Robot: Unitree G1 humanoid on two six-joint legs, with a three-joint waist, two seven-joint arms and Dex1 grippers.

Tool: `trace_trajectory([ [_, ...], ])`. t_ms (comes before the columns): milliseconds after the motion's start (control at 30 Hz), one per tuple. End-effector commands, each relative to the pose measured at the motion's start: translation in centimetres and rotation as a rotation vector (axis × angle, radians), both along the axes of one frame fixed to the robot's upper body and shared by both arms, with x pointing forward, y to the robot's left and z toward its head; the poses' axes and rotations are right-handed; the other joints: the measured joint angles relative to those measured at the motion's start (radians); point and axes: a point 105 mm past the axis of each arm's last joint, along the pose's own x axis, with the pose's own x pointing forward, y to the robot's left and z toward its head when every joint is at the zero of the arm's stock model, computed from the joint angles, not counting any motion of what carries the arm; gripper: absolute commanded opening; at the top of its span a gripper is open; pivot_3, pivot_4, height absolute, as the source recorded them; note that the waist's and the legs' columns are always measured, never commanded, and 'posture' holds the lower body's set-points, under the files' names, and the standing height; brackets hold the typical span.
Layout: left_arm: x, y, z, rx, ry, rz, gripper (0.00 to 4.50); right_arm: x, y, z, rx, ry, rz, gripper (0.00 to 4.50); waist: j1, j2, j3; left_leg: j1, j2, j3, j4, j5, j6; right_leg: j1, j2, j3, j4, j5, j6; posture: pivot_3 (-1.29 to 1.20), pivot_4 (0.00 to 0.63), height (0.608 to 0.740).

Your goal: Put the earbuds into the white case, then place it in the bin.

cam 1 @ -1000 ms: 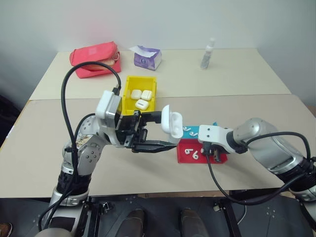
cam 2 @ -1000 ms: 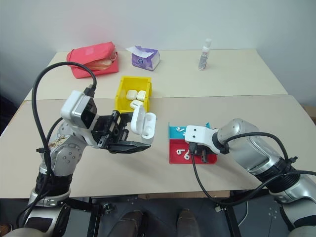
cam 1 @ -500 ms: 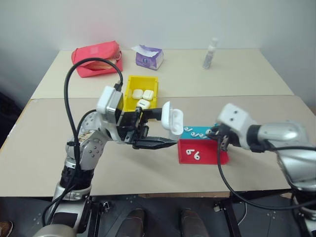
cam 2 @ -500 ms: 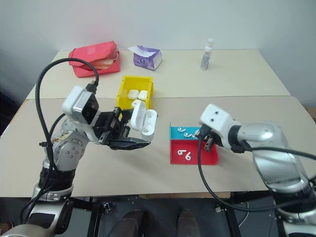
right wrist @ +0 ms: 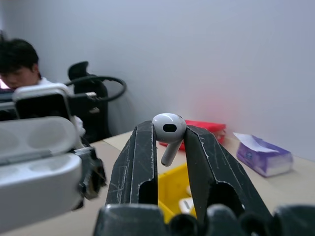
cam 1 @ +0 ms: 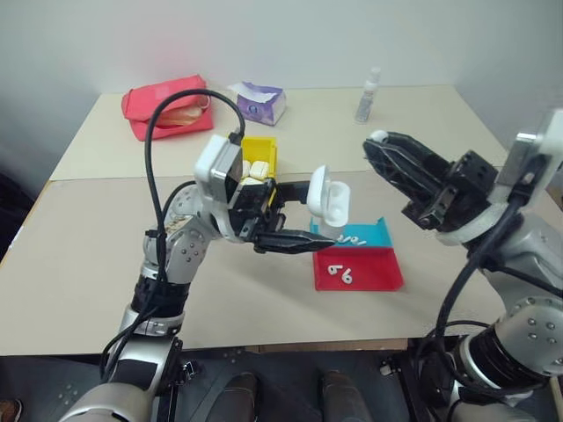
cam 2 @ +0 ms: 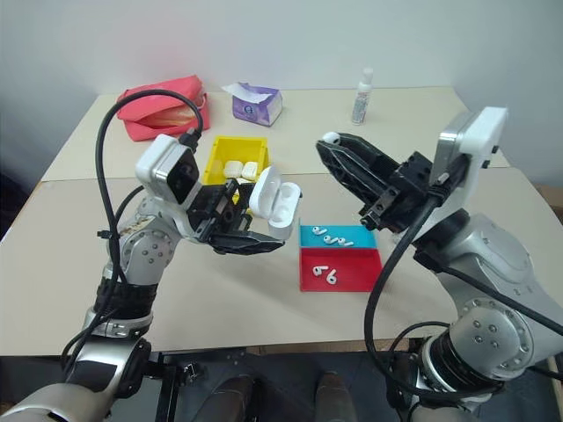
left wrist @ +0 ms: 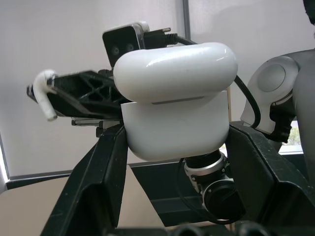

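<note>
My left tool [cam 1: 310, 216] is clamped on the small glossy white rounded plastic case [cam 1: 327, 202], lid hinged open, held up in the air above the beige desk [cam 1: 79, 255] just beside the shallow blue tray [cam 1: 374, 233]. My right tool [right wrist: 167, 147] is raised near that case and pinches one tiny glossy white earbud [right wrist: 169, 129] by the head at its fingertips, not yet in the case. More earbuds lie in the blue tray and the shallow red tray [cam 1: 374, 274]; the bright yellow open-top plastic bin [cam 1: 261, 144], further back behind my left arm, holds other white cases.
</note>
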Motion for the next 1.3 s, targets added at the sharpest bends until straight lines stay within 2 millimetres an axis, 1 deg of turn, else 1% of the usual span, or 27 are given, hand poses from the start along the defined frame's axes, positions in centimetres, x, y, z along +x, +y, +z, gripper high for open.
trace_trajectory([
  [33,-0.2,-0.1,0.6,-0.004,-0.044,-0.006,2.73,-1.5,-0.2,1.0,0.063,-0.056,0.06,0.61,0.0,0.0,0.0,0.0,0.0,0.0,0.0,0.0,0.0,0.0,0.0,0.0,0.0,0.0,0.0,0.0,0.15,0.74],
  [200,0.1,-0.1,0.6,0.0,-0.047,0.033,2.73,-2.8,0.2,1.2,0.078,-0.064,0.138,0.61,0.0,0.0,0.0,0.0,0.0,0.0,0.0,-0.001,0.002,0.0,0.0,0.0,0.0,0.0,0.0,0.0,0.15,0.74],
  [300,0.2,-0.2,0.5,0.003,-0.053,0.056,2.73,-3.1,0.3,1.1,0.058,-0.058,0.164,0.61,-0.002,0.0,0.0,0.0,0.0,0.0,0.0,-0.001,0.003,0.0,0.0,0.0,0.0,0.0,0.0,0.0,0.15,0.74],
  [433,0.0,-0.1,0.6,-0.001,-0.054,0.063,2.73,-2.8,0.9,0.1,-0.03,-0.034,0.161,0.61,-0.002,0.0,0.0,0.0,0.0,0.001,0.0,-0.002,0.004,0.001,0.0,0.0,0.0,0.0,0.0,0.0,0.15,0.74],
  [700,-0.2,0.0,0.7,-0.005,-0.059,0.07,2.73,-1.3,0.7,-0.7,-0.094,0.002,0.132,0.61,-0.001,0.0,0.0,0.0,0.0,0.001,0.0,-0.002,0.004,0.001,0.0,0.0,-0.001,0.0,0.0,0.0,0.15,0.74],
  [933,-0.3,0.0,0.9,-0.011,-0.069,0.07,2.73,-1.2,0.8,-1.3,-0.161,0.011,0.149,0.61,0.001,0.0,0.0,0.0,0.0,0.001,0.0,-0.002,0.004,0.001,0.0,0.0,-0.002,0.0,0.0,0.0,0.15,0.74],
  [1000,-0.3,0.0,0.9,-0.013,-0.071,0.072,2.73,-1.3,0.9,-1.5,-0.184,0.014,0.16,1.33,0.002,0.0,0.0,0.0,0.0,0.0,0.0,-0.002,0.004,0.001,0.0,0.0,-0.002,0.0,0.0,0.0,0.15,0.74],
  [1033,-0.2,0.0,0.9,-0.014,-0.073,0.074,2.73,-1.3,0.9,-1.6,-0.194,0.013,0.166,1.54,0.002,0.0,0.0,0.0,0.0,0.001,0.0,-0.002,0.004,0.001,0.0,0.0,-0.002,0.0,0.0,0.0,0.15,0.74],
  [1100,-0.1,0.0,0.9,-0.016,-0.076,0.077,2.73,-1.3,0.9,-1.6,-0.207,0.009,0.169,2.27,0.002,0.0,0.0,0.0,0.0,0.001,0.0,-0.002,0.004,0.001,0.0,0.0,-0.002,0.0,0.0,0.0,0.15,0.74],
  [1233,-0.1,-0.1,0.9,-0.022,-0.081,0.079,2.73,-0.9,0.6,-1.3,-0.21,0.005,0.149,3.52,0.003,0.0,0.0,0.0,0.0,0.001,0.0,-0.002,0.004,0.001,0.0,0.0,-0.002,0.0,0.0,0.0,0.15,0.74],
  [1300,-0.1,-0.1,0.9,-0.025,-0.082,0.079,2.73,-0.7,0.5,-1.3,-0.212,0.004,0.135,3.52,0.003,0.0,0.0,0.0,0.0,0.001,0.0,-0.002,0.004,0.002,0.0,0.0,-0.002,0.0,0.0,0.0,0.15,0.74],
])
